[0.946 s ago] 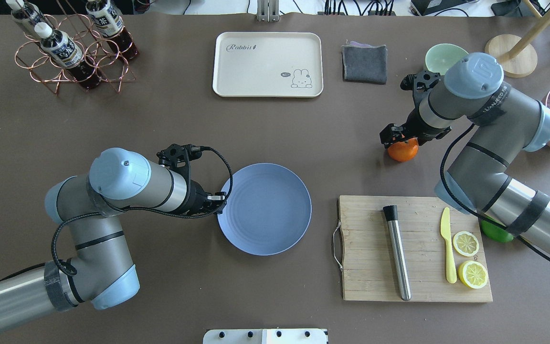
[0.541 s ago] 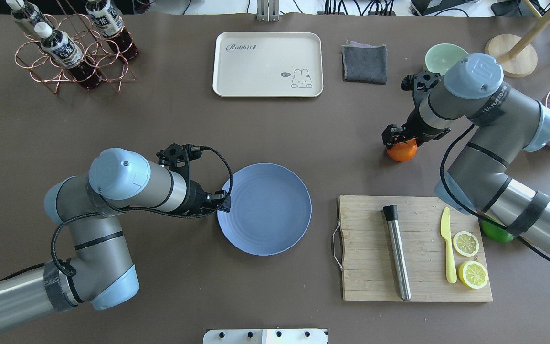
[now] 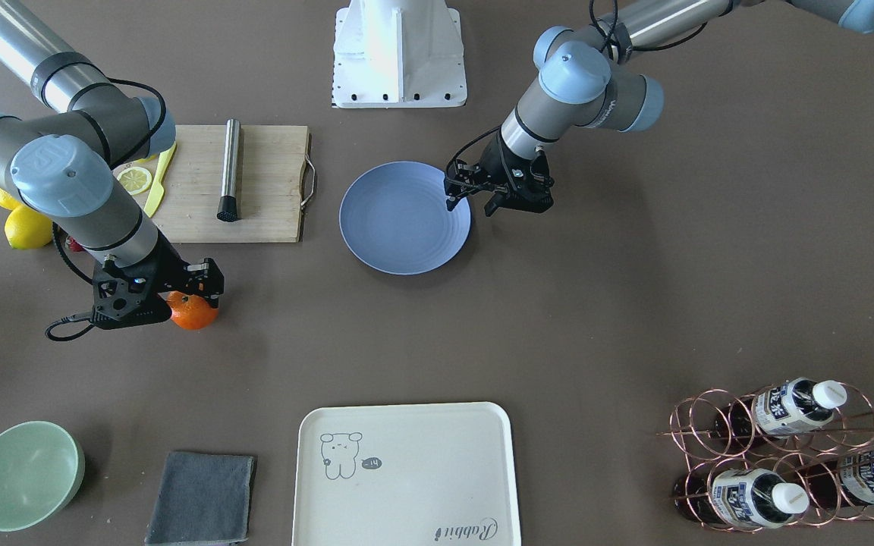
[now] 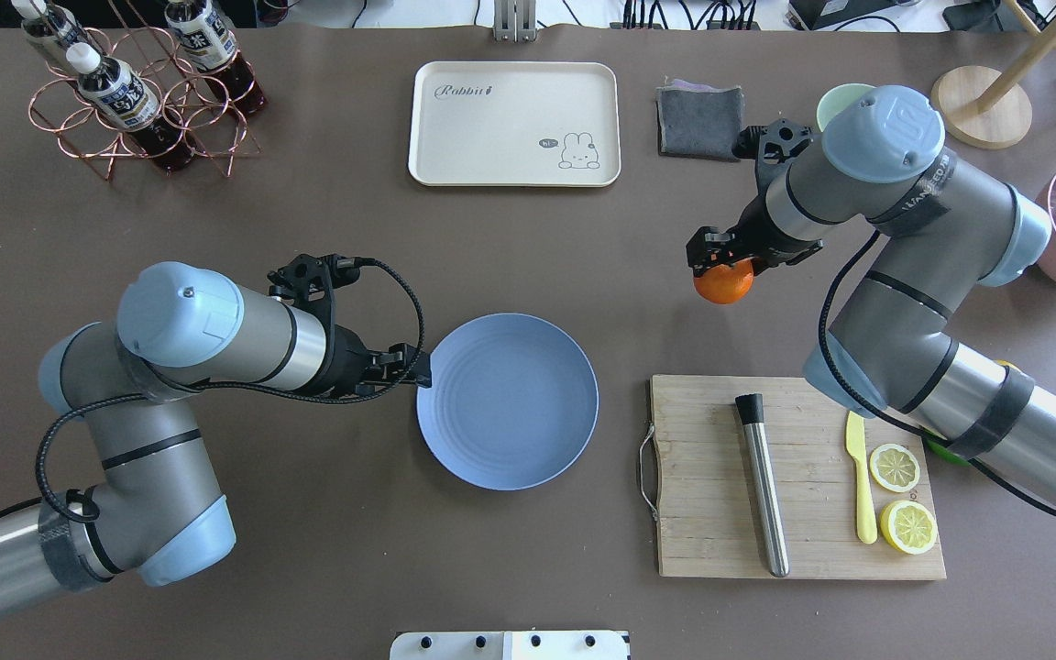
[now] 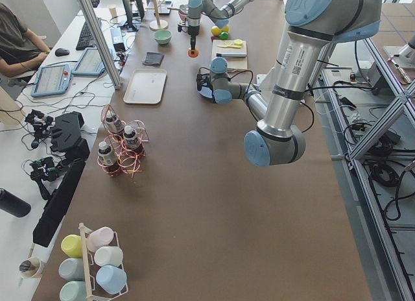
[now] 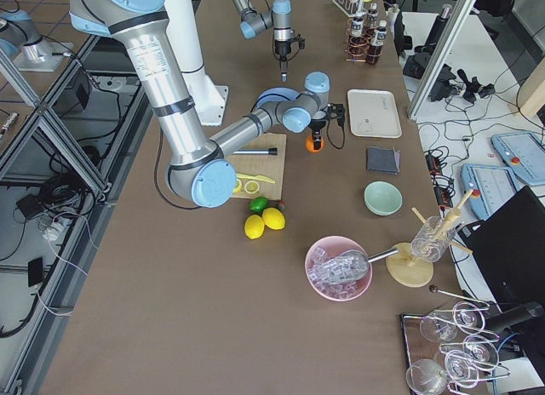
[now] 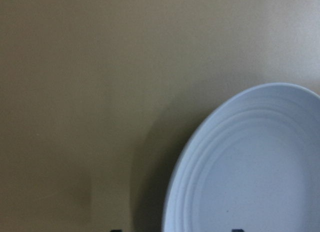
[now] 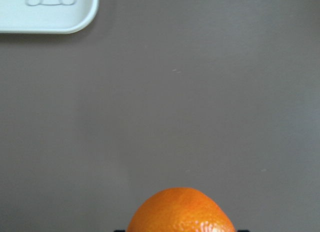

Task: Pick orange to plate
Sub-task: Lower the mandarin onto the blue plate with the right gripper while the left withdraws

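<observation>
**A:** Quick status, where's the orange?

**B:** The right gripper (image 4: 720, 268) is clenched on the orange (image 4: 723, 284), one finger each side, w/ the fruit bulging out below. It's on the robot's right half of the table (image 4: 308, 568), past the far edge of the cutting board (image 4: 702, 477) and well apart from the plate (image 4: 507, 403).

**A:** Off the surface yet?

**B:** Yes. The front cam shows the orange (image 3: 194, 314) tucked under the right gripper (image 3: 183, 299) w/ its shadow apart from it, so it's off the table. (The right wrist cam only gives the top of the peel and bare table beyond, no help.)

**A:** And the left arm?

**B:** The left gripper (image 4: 422, 370) sits at the plate's rim on the robot's left side, jaws spread, holding nothing. Front cam agrees: the fingers (image 3: 452, 199) are parted, one of them over the plate edge (image 3: 376, 250). Not needed for this job imo.

**A:** So progress?

**B:** I'd say the grasp is done, approx a third in. What's left: carry across the open stretch btw fruit and plate, lower, let go. Plate is bare, so there's room to set it down. Main risk I see is the round fruit rolling after release, so best to drop it near the plate's centre.
</observation>
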### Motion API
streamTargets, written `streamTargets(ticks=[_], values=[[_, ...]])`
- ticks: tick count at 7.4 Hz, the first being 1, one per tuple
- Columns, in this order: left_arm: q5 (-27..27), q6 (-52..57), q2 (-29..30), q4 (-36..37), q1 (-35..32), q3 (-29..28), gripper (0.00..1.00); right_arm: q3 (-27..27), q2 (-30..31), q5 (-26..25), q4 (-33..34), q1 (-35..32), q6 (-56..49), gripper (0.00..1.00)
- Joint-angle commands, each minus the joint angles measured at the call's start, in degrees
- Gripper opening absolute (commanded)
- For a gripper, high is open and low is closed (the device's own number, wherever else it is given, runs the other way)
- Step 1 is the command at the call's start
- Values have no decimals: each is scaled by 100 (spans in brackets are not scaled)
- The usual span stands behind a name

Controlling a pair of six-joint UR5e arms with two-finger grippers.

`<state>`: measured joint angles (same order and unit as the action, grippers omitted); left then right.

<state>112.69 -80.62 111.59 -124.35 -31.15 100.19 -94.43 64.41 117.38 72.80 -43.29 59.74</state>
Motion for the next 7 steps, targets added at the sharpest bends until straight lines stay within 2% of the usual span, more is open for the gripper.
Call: streamTargets(ticks=[1,2,3,4,5,7], values=[[584,665,-513,-1,-696,106,93,-199,-619,-519,189,835,1333,0],[596,1018,-638,-10,-760,88,94,-190,-997,-941,617,1249,1530,0],[631,1091,-682,-10,-874,79,94,-190,-1314,-1102,935,1557,1784,0],[622,1101,-683,-10,-892,79,94,-138,-1491,-1399,1034,1908,2065,0],[622,1110,-718,-10,-892,79,94,-94,-1510,-1724,1130,2138,2068,0],[605,1101,-770,-19,-892,71,96,55,-1510,-1850,1131,2237,2068,0]])
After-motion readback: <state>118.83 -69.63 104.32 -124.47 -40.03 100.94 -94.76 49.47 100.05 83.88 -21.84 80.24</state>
